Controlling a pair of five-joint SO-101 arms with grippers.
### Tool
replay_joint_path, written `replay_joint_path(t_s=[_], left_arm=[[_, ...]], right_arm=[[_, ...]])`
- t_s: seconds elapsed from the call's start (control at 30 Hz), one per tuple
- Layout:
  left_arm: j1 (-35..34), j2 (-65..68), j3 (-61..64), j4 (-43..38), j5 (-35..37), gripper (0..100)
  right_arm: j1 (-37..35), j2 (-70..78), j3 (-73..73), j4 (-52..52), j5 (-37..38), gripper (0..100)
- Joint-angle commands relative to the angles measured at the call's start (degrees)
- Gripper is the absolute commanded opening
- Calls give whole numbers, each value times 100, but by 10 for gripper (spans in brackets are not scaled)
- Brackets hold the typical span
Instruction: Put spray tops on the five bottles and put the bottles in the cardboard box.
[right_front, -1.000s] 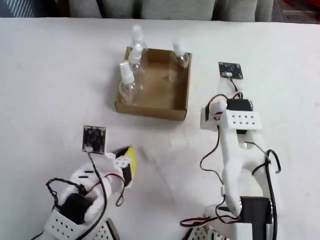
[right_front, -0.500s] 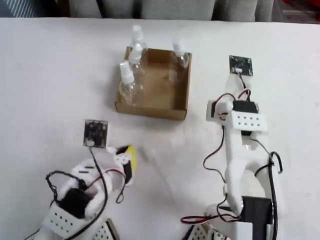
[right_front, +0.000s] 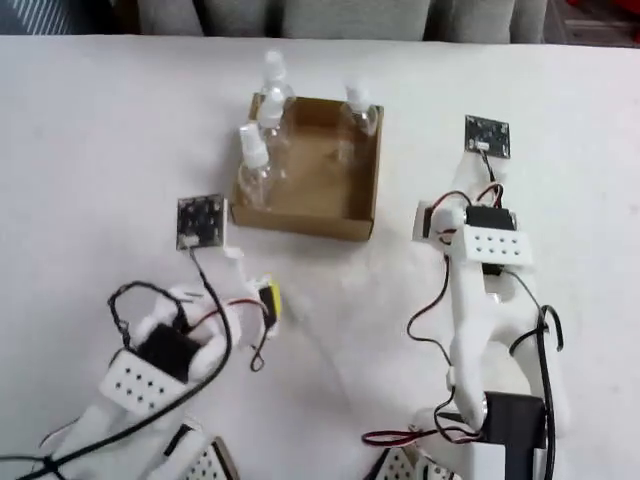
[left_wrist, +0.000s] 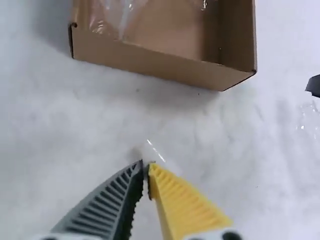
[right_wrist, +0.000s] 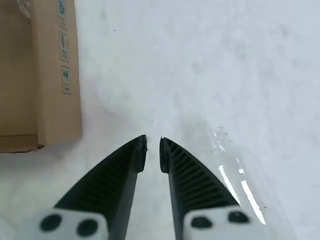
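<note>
Since the earlier frame, the left arm has been brought closer to the open brown cardboard box (right_front: 300, 222), and the right arm has been swung slightly away from the box's right side. Just short of the box's near wall, the left tool (left_wrist: 146, 172), grey and yellow, is clenched on nothing above the white surface (right_front: 100, 130). Beside the box's right wall, the right tool (right_wrist: 152, 146), black, is closed to a narrow slit with nothing grasped. From above, four clear plastic bottles (right_front: 255, 165) with white spray tops are made out along the box's left and far walls. Small blue print (right_wrist: 65, 75) on the box's outer wall is picked up by the right wrist view, too small to be read.
</note>
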Motion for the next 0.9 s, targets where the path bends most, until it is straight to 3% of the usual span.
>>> replay_joint_path(t_s=[0.0, 0.13, 0.37, 0.57, 0.87], left_arm=[[31, 743, -677, 79, 158, 28], [13, 1376, -905, 70, 431, 35], [-251, 1798, -1064, 70, 484, 195], [-708, 1851, -941, -185, 712, 195], [-268, 1851, -659, -510, 712, 195]], right_arm=[[145, -180, -44, -84, -35, 18], [189, -180, -44, -110, -35, 20], [163, -180, -53, -119, -35, 20], [84, -180, -53, -127, -35, 20], [92, -48, -35, -268, -35, 20]])
